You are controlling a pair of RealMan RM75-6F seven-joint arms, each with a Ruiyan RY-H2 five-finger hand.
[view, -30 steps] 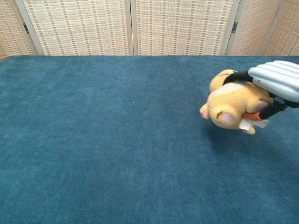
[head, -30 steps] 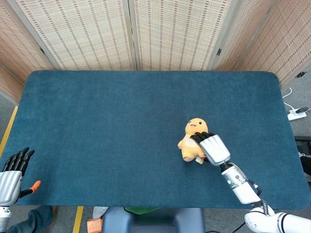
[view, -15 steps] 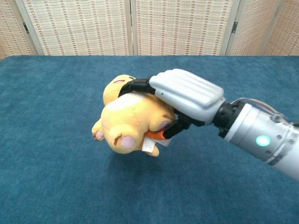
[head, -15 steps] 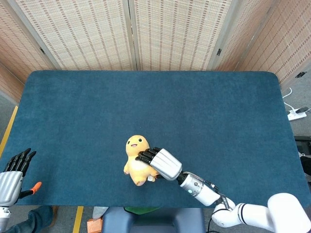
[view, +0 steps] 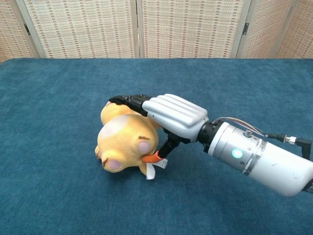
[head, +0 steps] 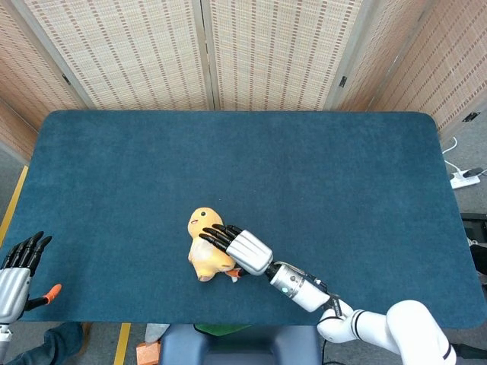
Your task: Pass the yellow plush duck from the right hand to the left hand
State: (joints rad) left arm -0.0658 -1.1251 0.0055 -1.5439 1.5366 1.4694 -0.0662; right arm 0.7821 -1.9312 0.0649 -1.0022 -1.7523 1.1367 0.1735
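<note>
The yellow plush duck (head: 205,249) lies low over the blue table, left of centre near the front edge. My right hand (head: 242,249) grips it, dark fingers over its top and thumb beneath; in the chest view the duck (view: 126,145) shows its round belly, pink feet and a white tag, with that right hand (view: 168,114) on its right side. My left hand (head: 17,274) is far off at the table's front left corner, fingers spread and holding nothing. The chest view does not show it.
The blue felt table (head: 152,167) stretches wide behind the duck. Woven screens (head: 266,46) stand along its far edge. The left hand's thumb has an orange tip, at the table's front left corner.
My right hand carried the duck leftward across the table, then lowered it slightly toward the felt and turned it belly-forward. The left hand stayed at the corner.
</note>
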